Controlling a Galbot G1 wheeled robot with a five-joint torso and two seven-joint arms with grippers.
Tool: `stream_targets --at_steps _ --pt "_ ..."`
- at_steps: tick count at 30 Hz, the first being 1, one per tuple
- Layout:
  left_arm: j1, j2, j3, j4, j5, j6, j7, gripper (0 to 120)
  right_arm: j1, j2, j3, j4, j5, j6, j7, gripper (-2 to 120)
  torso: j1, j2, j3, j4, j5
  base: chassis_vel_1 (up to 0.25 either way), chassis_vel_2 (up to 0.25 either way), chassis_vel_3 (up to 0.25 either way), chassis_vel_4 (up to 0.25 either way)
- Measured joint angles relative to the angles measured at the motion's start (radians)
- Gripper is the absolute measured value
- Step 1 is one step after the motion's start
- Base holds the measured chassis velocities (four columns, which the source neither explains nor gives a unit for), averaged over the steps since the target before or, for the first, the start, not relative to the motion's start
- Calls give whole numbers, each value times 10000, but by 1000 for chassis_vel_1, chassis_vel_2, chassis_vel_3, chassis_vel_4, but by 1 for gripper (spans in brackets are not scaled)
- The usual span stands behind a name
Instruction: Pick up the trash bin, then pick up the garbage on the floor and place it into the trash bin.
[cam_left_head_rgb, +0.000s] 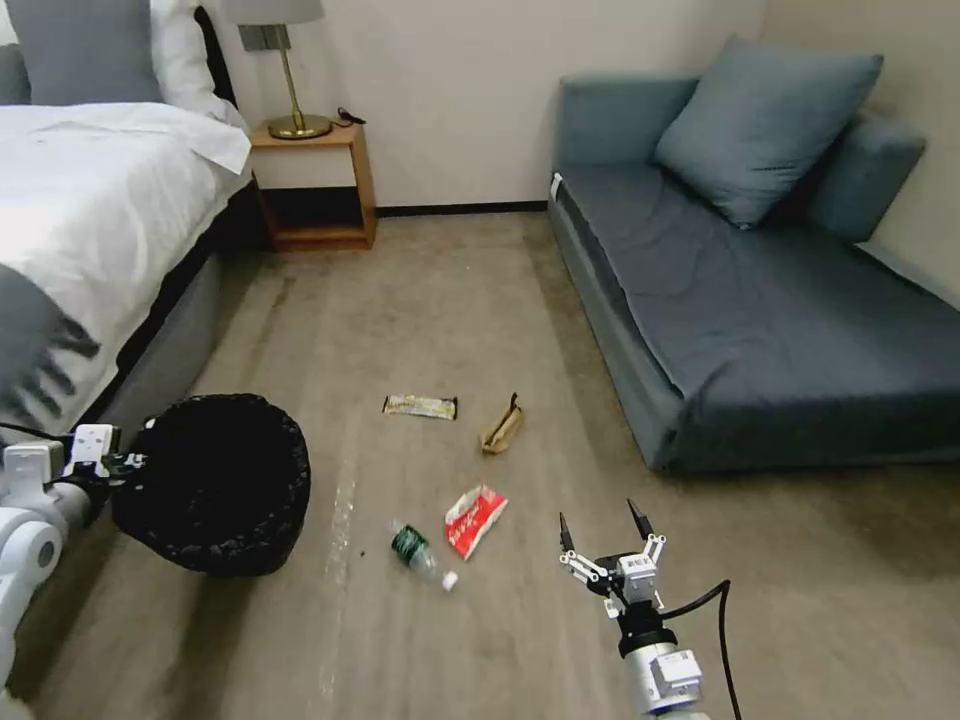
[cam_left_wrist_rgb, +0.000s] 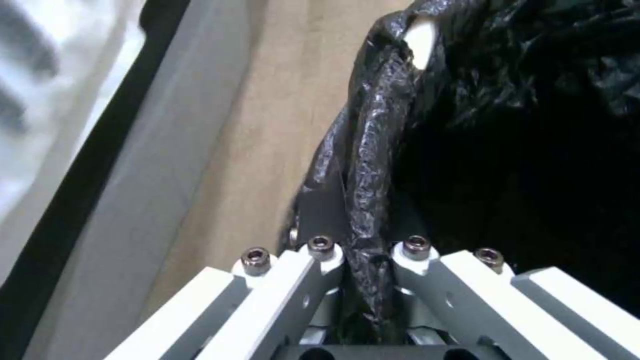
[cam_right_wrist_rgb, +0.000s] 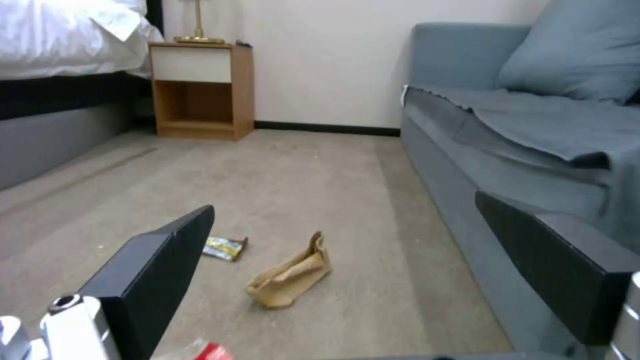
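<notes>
Our left gripper (cam_left_wrist_rgb: 363, 280) pinches black-bagged round white bin (cam_left_head_rgb: 215, 485) rim; glossy bag may slip. Right gripper (cam_left_head_rgb: 603, 535) open, empty.

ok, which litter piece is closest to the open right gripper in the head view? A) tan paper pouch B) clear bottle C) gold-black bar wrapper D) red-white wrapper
D. In the head view the red-white wrapper lies nearest the right gripper, whose jaws stand apart and empty; the clear bottle is a bit further left, while the tan paper pouch and gold-black bar wrapper lie further up the floor.
</notes>
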Motion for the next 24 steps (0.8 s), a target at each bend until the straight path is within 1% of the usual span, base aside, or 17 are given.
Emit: stream_targets --at_steps 5,14,17,18,19,20,21,22,23,24 --pt "-1 -28 -5 46 17 5 30 4 -17 4 -73 -1 -36 -7 -51 100 -1 0 -1 6 0 -170 175 172 -173" --pt "16 -69 -42 124 33 5 76 4 -56 -94 -337 -96 -216 -95 -278 100 0 0 0 0 -1 -163 167 162 -155" --pt "46 -69 -58 139 37 5 85 4 28 -527 -658 -299 -200 40 -1214 100 0 -1 1 1 -1 -102 120 96 -120" --pt "46 -69 -58 139 37 5 85 4 28 -527 -658 -299 -200 40 -1214 100 0 -1 1 1 -1 -91 77 84 -114" --pt "51 -69 -56 157 37 11 90 4 183 -986 -906 -509 -386 52 -1830 100 0 0 0 1 -1 -68 18 44 -59" --pt "54 -69 -46 167 37 15 90 4 328 -1322 -1109 -673 -495 -62 -2199 100 0 0 0 -1 -1 0 0 0 0" --pt "59 -71 -38 171 38 18 90 4 445 -1533 -1245 -792 -561 -128 -2422 100 0 0 0 -1 -1 0 0 0 0" --pt "59 -71 -38 171 38 18 90 4 445 -1533 -1245 -792 -561 -128 -2422 100 0 0 0 -1 -1 0 0 0 0" --pt "87 -86 -27 173 40 29 93 4 854 -2104 -1578 -1109 -656 -319 -2896 100 0 0 0 1 1 0 0 0 0" --pt "113 -96 -25 178 44 36 94 4 1153 -2440 -1762 -1303 -667 -468 -3154 100 -1 0 -1 2 0 0 0 0 0"
